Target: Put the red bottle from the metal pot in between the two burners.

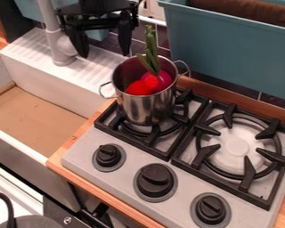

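1) Tool [104, 55], black: fingers parted, grasping nothing, raised near the pot
2) Bottle, red [139, 87]: inside metal pot [144, 106], beside green-stalked toy vegetable [151, 48]
3) Pot: on burner nearer sink [34, 111]

Silvery metal pot [146, 106] on one burner of a grey toy stove [84, 144]
Inside sit a rounded red object [139, 88] and a magenta toy vegetable [161, 80] with green stalks; the black two-finger gripper [105, 54] hangs near the rim, fingers apart.
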Robot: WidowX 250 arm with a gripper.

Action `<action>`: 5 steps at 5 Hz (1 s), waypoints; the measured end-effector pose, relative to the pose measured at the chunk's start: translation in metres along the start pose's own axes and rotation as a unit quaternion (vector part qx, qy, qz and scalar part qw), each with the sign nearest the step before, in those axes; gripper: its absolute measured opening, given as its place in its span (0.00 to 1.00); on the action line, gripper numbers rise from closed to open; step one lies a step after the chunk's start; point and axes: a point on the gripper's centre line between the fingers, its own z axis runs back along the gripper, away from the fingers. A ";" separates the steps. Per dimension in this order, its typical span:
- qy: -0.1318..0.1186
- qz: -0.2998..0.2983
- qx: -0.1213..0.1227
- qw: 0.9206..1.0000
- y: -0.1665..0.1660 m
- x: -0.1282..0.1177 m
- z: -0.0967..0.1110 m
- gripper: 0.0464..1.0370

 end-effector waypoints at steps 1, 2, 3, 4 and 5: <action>0.014 0.005 0.002 1.000 0.000 -0.004 -0.007 0.96; 0.030 0.043 0.016 0.998 -0.008 -0.021 -0.016 0.96; 0.034 0.068 0.011 0.997 -0.020 -0.032 -0.012 0.96; 0.021 0.088 -0.013 0.996 -0.032 -0.041 0.003 0.96; -0.018 0.133 -0.024 0.991 -0.049 -0.045 0.003 0.96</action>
